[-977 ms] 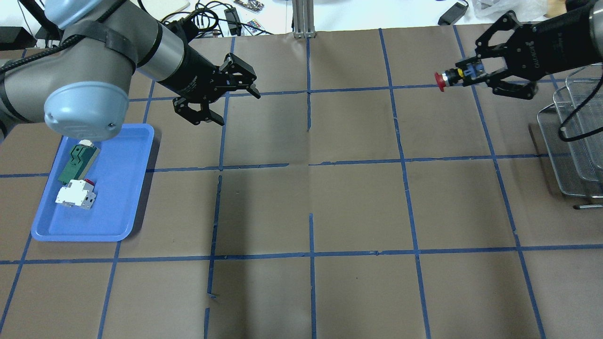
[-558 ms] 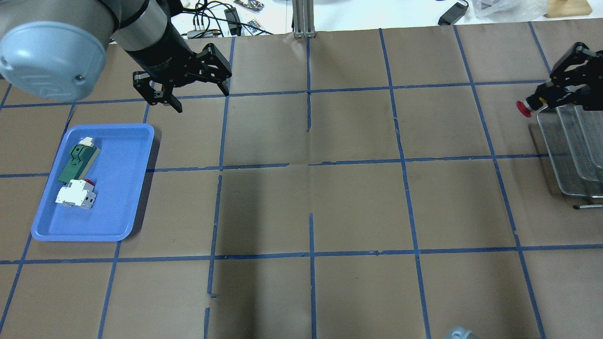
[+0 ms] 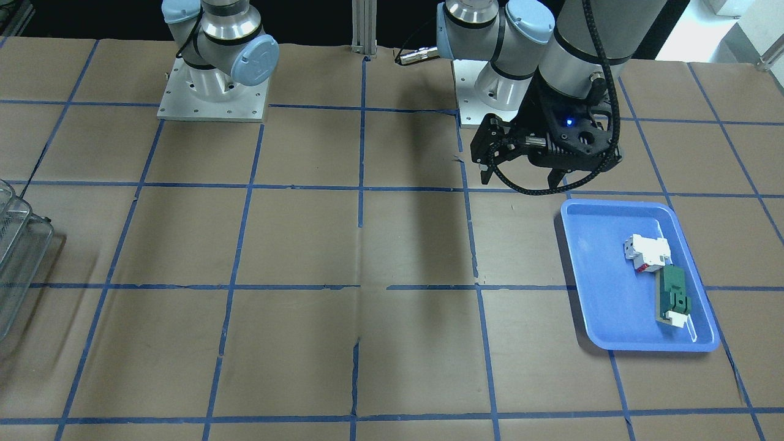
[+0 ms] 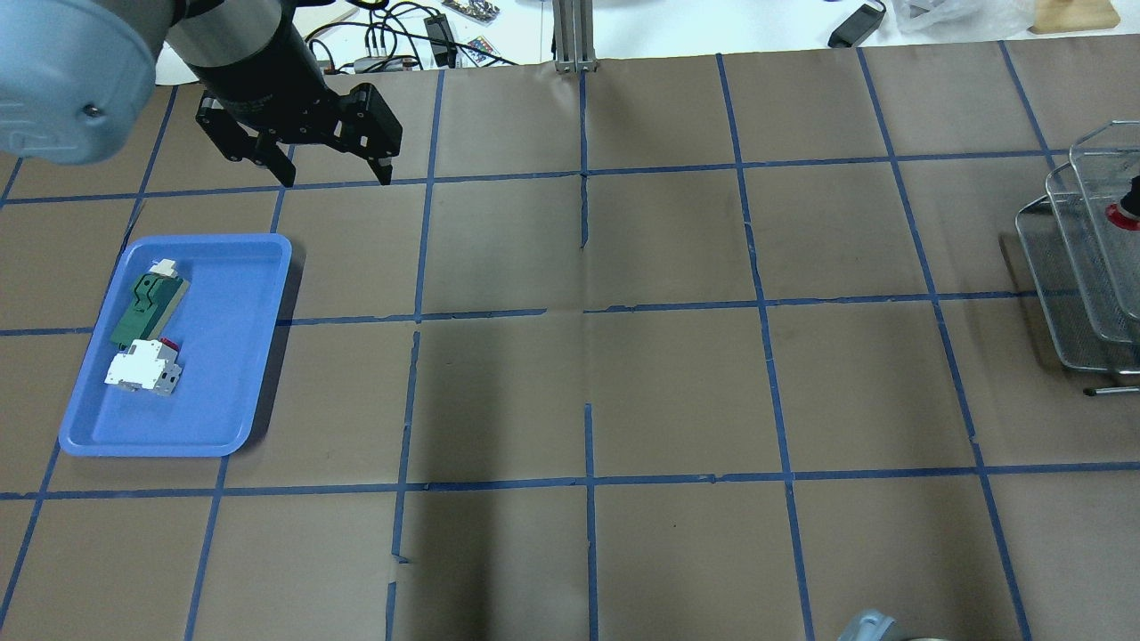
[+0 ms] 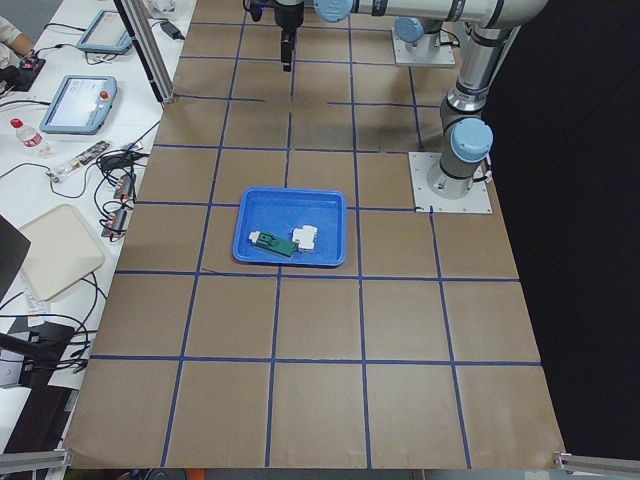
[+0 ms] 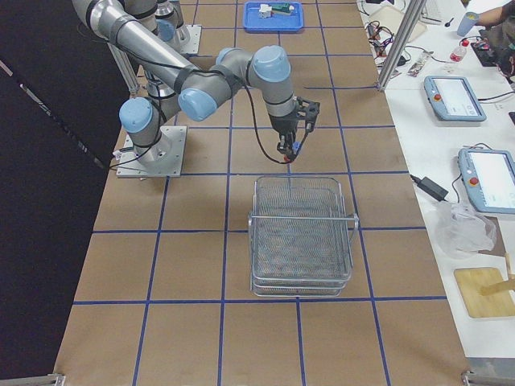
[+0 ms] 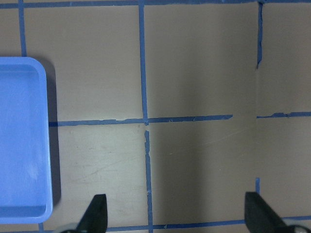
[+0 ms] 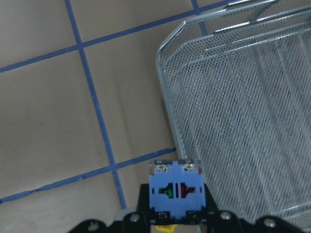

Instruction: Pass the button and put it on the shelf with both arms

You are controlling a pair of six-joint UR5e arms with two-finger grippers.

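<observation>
Since a second ago the right gripper (image 6: pixel 290 147) has carried the button (image 4: pixel 1124 211) from mid-table to the shelf (image 4: pixel 1060 267). The left gripper (image 4: pixel 337 174) has drawn back near the tray (image 4: pixel 178 427).

- **Overhead:** only the button's red cap shows, over the shelf's tiers.
- **Front:** the left fingers are spread and empty.
- **Right side:** the button hangs by the shelf's inner end.
- **Left wrist:** the fingers are wide apart, with bare table between them.
- **Right wrist:** the jaws pinch the button, with mesh just beyond it.

The pass looks done. What likely remains is lowering the button into a tier and letting go.
</observation>
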